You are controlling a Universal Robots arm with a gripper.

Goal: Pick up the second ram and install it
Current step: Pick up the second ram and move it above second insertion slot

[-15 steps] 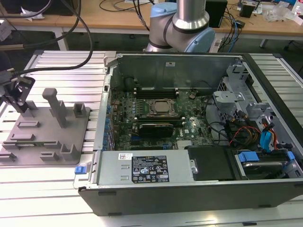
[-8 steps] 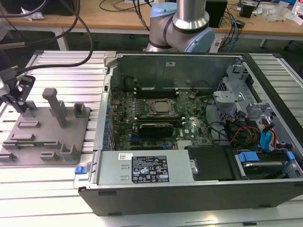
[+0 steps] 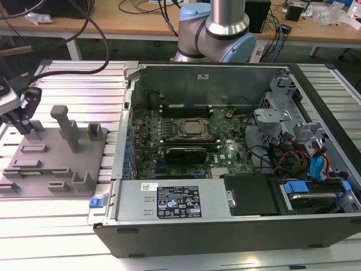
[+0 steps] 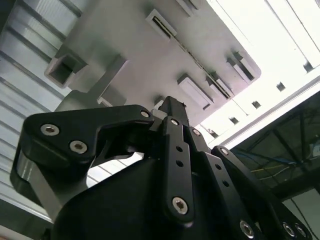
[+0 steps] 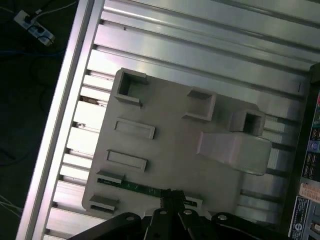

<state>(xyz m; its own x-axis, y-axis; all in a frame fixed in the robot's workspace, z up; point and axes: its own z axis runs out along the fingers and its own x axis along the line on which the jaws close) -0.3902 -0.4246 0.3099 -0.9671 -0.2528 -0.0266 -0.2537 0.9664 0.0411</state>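
the gripper [image 5: 171, 196] has its fingers drawn close together and, by the look of it, not holding the second ram [image 5: 131, 186]. the green stick sits in a slot at the rim of the grey tray [image 5: 170, 145] - its long axis runs out to both sides of the fingertips. the open computer case [image 3: 225, 141] lies well apart from them.

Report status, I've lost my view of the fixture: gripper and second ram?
Gripper well above the second ram on the gray fixture. Ram in its edge slot, not installed. Nothing across it.
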